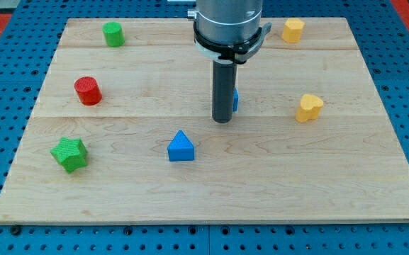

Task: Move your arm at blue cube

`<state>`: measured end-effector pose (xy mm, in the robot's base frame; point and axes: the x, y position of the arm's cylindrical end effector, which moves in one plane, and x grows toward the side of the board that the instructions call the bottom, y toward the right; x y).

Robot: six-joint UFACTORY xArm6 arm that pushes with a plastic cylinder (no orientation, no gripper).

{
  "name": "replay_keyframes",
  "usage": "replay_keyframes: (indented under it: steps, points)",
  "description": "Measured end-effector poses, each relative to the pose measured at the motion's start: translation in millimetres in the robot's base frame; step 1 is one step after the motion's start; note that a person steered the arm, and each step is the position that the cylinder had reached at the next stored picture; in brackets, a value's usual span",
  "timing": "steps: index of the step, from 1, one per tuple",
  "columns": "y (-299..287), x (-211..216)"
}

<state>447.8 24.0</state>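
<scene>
Wooden board: my tip hides blue cube.

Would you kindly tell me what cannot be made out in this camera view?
- Blue cube: mostly hidden behind my rod; only a sliver shows at the rod's right.
- My tip: whether it touches that cube is unclear.
- Arm: cut off by the view's top.

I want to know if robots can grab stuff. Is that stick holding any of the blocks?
No, nothing is held. My tip only pushes. It sits right in front of a blue block, mostly hidden behind the rod; contact cannot be told.
</scene>
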Motion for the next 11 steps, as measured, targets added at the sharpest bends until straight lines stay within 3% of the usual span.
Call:
replay_keyframes:
  steps: [1, 3, 5, 7, 9, 10, 11]
  points:
    - [0, 0]
    - [-68, -24]
    - [-81, -62]
    - [-9, -77]
    - [71, -60]
    - [59, -12]
    - [4, -18]
